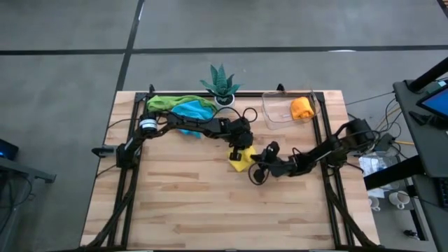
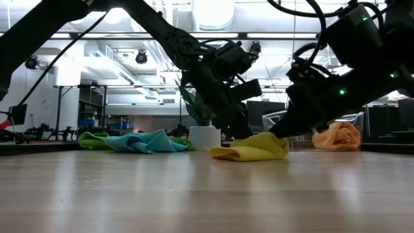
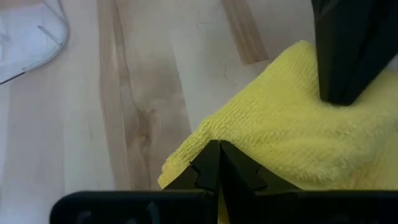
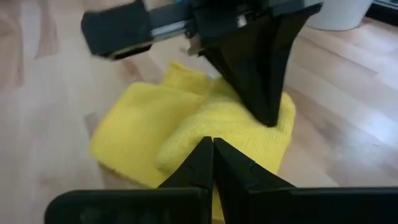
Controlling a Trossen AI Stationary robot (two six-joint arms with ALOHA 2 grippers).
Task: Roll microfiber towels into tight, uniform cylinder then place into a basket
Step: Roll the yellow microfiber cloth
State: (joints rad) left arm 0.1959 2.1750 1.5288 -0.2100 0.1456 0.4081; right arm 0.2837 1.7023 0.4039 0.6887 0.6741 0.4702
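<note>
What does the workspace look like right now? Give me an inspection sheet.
Surface: wooden table, bare across the near half.
Job's things: yellow towel partly folded mid-table; green towel and light blue towel heaped at the far left; orange towel rolled in the clear basket.
Clutter: potted plant at the far edge.
Grippers: left gripper and right gripper both shut, tips on the yellow towel.
Cables: loops along the right arm.
Surroundings: mugs on the floor, right.

Yellow towel [image 3: 298, 130]: nubby matt cloth (fine looped pile). Table [image 3: 143, 93]: smooth pale wood, faint sheen.
</note>
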